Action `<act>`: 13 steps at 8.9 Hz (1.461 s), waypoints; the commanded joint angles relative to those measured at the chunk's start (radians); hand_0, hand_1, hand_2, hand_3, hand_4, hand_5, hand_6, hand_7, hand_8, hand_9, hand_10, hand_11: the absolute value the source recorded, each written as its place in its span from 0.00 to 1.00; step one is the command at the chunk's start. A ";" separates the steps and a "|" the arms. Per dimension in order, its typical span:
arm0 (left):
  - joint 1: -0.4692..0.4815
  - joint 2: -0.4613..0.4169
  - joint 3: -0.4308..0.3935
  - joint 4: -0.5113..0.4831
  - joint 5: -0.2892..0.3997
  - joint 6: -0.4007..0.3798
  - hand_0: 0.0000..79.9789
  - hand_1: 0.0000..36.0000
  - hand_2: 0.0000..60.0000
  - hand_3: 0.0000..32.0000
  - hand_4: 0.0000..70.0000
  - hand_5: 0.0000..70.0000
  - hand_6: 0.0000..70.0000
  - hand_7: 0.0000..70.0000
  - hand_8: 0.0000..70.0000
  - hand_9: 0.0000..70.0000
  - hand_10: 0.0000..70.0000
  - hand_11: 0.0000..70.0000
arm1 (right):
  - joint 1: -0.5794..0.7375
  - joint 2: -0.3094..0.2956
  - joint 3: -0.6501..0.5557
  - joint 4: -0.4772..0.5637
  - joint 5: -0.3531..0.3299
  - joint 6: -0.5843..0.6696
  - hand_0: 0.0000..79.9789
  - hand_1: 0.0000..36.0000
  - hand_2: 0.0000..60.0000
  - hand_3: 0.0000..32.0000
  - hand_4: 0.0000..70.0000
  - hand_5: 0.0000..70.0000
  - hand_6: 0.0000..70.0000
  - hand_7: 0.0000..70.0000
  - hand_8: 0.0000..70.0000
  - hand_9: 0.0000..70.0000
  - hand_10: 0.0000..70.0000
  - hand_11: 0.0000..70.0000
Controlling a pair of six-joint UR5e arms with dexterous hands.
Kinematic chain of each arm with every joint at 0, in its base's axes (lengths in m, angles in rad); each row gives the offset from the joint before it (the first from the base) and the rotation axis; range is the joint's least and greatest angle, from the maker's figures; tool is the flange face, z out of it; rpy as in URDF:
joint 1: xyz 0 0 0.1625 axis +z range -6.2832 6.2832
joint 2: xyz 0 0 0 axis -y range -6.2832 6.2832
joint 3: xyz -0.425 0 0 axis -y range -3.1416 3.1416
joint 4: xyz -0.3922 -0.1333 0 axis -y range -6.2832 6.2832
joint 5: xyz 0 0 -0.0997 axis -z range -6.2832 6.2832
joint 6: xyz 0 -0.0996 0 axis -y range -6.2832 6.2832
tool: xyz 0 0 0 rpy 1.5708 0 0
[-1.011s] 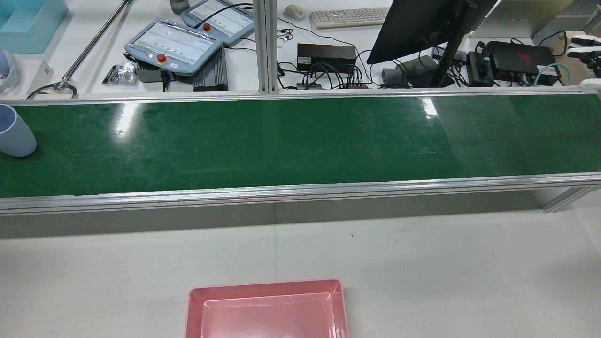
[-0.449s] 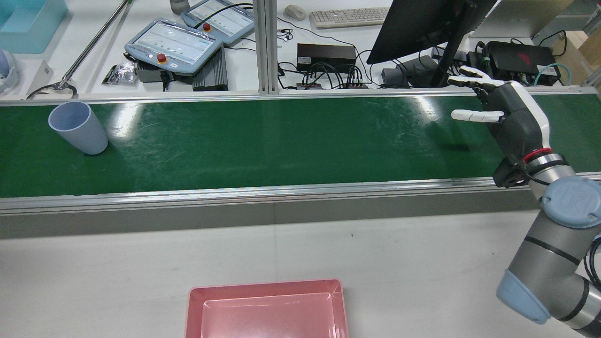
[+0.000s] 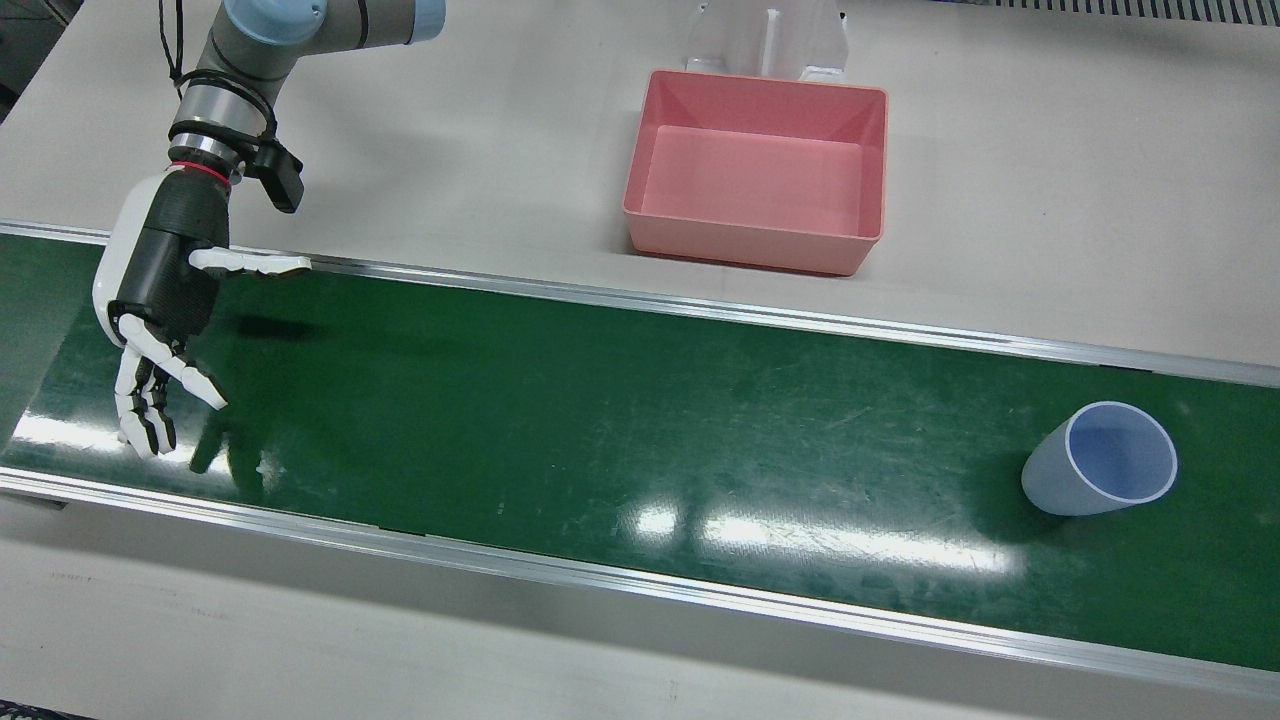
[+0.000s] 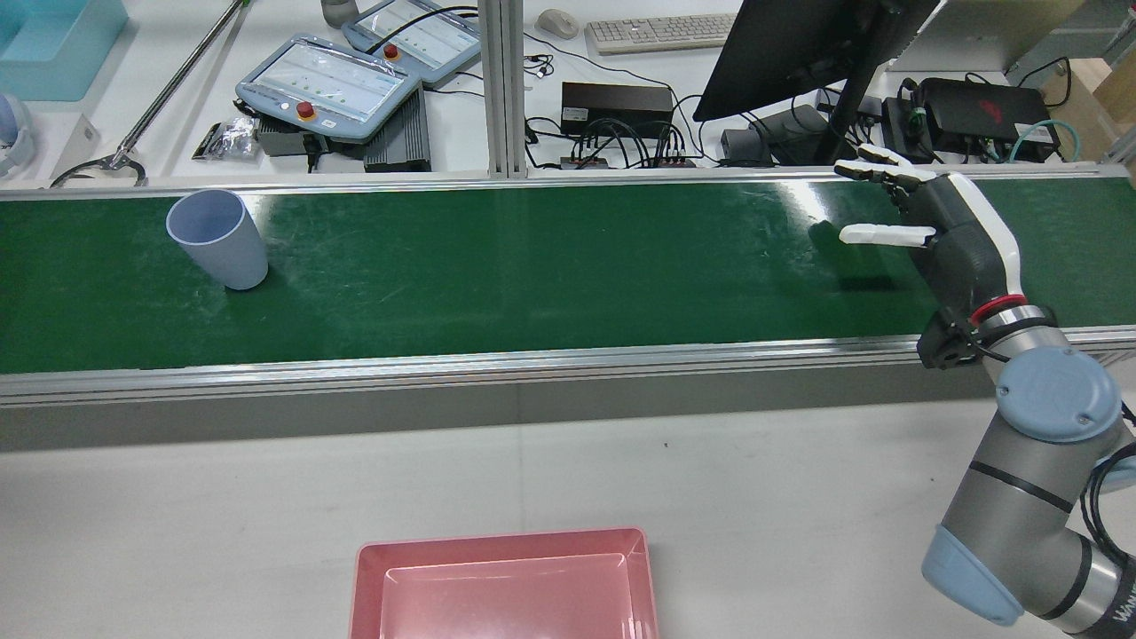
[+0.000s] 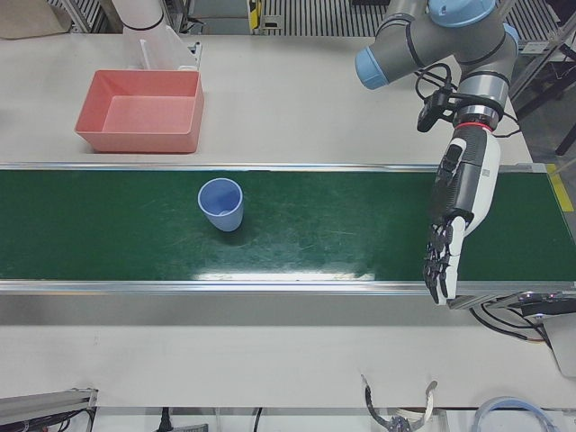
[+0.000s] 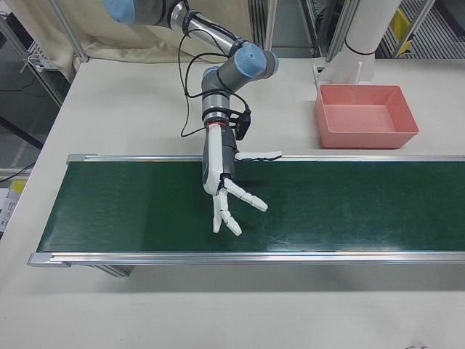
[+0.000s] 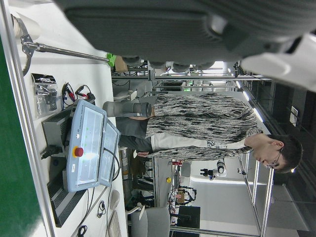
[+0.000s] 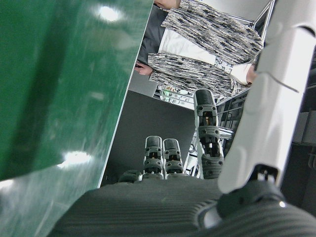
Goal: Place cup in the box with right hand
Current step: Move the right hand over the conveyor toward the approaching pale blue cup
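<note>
Green belt runs the length of the surface, and the pale blue cup [image 4: 218, 238] stands upright on it, mouth up, toward the far-left end from behind the arms. It looks like light, stiff, smooth plastic, likely slippery; I'd wrap its tapered wall mid-height. Well apart, the right hand [image 4: 941, 238] hovers, fingers [image 4: 874, 168] spread, holding nothing. Nearer the robot sits the pink box [image 4: 503, 584].

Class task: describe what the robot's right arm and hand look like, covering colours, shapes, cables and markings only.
The right arm is built of grey metallic tubes with rounded light-blue joint caps. A red ring marks the wrist, beside a small black box. Black cable loops loosely along the arm. The right hand has a dark ribbed body, a white shell, and white fingers with black joints.
</note>
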 commanded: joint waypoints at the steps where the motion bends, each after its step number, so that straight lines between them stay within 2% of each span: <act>1: 0.002 0.000 0.000 0.001 0.000 0.000 0.00 0.00 0.00 0.00 0.00 0.00 0.00 0.00 0.00 0.00 0.00 0.00 | -0.003 0.024 -0.024 0.000 0.000 -0.004 0.68 0.34 0.00 0.00 0.37 0.08 0.08 0.28 0.15 0.27 0.01 0.04; 2: 0.000 -0.002 0.000 0.001 0.000 0.000 0.00 0.00 0.00 0.00 0.00 0.00 0.00 0.00 0.00 0.00 0.00 0.00 | -0.003 0.032 -0.027 0.000 -0.001 -0.012 0.66 0.34 0.04 0.00 0.33 0.08 0.08 0.27 0.14 0.26 0.02 0.05; 4: 0.000 0.000 0.000 0.001 0.000 0.000 0.00 0.00 0.00 0.00 0.00 0.00 0.00 0.00 0.00 0.00 0.00 0.00 | -0.001 0.056 -0.027 0.000 -0.002 -0.050 0.66 0.35 0.04 0.00 0.34 0.08 0.08 0.27 0.14 0.26 0.02 0.05; 5: 0.000 0.000 0.000 0.001 0.000 0.000 0.00 0.00 0.00 0.00 0.00 0.00 0.00 0.00 0.00 0.00 0.00 0.00 | -0.001 0.076 -0.025 0.000 -0.008 -0.088 0.67 0.42 0.09 0.00 0.33 0.08 0.08 0.28 0.15 0.27 0.03 0.06; 6: 0.000 -0.002 0.000 0.001 0.000 0.000 0.00 0.00 0.00 0.00 0.00 0.00 0.00 0.00 0.00 0.00 0.00 0.00 | -0.003 0.089 -0.025 0.002 -0.012 -0.124 0.68 0.43 0.09 0.00 0.34 0.09 0.08 0.28 0.15 0.27 0.03 0.07; 7: 0.000 -0.002 0.000 0.001 0.000 0.000 0.00 0.00 0.00 0.00 0.00 0.00 0.00 0.00 0.00 0.00 0.00 0.00 | -0.004 0.099 -0.027 0.005 -0.014 -0.150 0.67 0.45 0.15 0.00 0.32 0.09 0.08 0.28 0.15 0.27 0.04 0.08; 8: 0.000 0.000 0.000 0.001 0.000 0.000 0.00 0.00 0.00 0.00 0.00 0.00 0.00 0.00 0.00 0.00 0.00 0.00 | -0.015 0.107 -0.027 0.005 -0.014 -0.165 0.66 0.45 0.14 0.00 0.31 0.09 0.08 0.28 0.15 0.27 0.04 0.08; 9: 0.000 -0.002 0.000 0.001 0.000 0.000 0.00 0.00 0.00 0.00 0.00 0.00 0.00 0.00 0.00 0.00 0.00 0.00 | -0.033 0.109 -0.027 0.005 -0.014 -0.176 0.67 0.42 0.10 0.00 0.34 0.09 0.08 0.29 0.15 0.27 0.04 0.08; 10: 0.000 -0.002 0.000 0.001 0.000 0.000 0.00 0.00 0.00 0.00 0.00 0.00 0.00 0.00 0.00 0.00 0.00 0.00 | -0.046 0.109 -0.027 0.005 -0.012 -0.181 0.68 0.37 0.00 0.00 0.37 0.09 0.08 0.29 0.15 0.27 0.04 0.08; 11: 0.000 -0.002 0.000 0.001 0.000 0.000 0.00 0.00 0.00 0.00 0.00 0.00 0.00 0.00 0.00 0.00 0.00 0.00 | -0.049 0.109 -0.025 0.006 -0.011 -0.179 0.68 0.40 0.05 0.00 0.35 0.09 0.09 0.29 0.15 0.27 0.04 0.09; 12: 0.000 0.000 0.000 0.001 0.000 0.000 0.00 0.00 0.00 0.00 0.00 0.00 0.00 0.00 0.00 0.00 0.00 0.00 | -0.050 0.109 -0.025 0.006 -0.011 -0.181 0.68 0.37 0.00 0.00 0.36 0.09 0.09 0.29 0.15 0.27 0.05 0.09; 13: 0.000 0.000 0.000 0.001 0.000 0.000 0.00 0.00 0.00 0.00 0.00 0.00 0.00 0.00 0.00 0.00 0.00 0.00 | -0.050 0.109 -0.027 0.006 -0.011 -0.182 0.68 0.36 0.00 0.00 0.36 0.09 0.08 0.28 0.15 0.27 0.05 0.09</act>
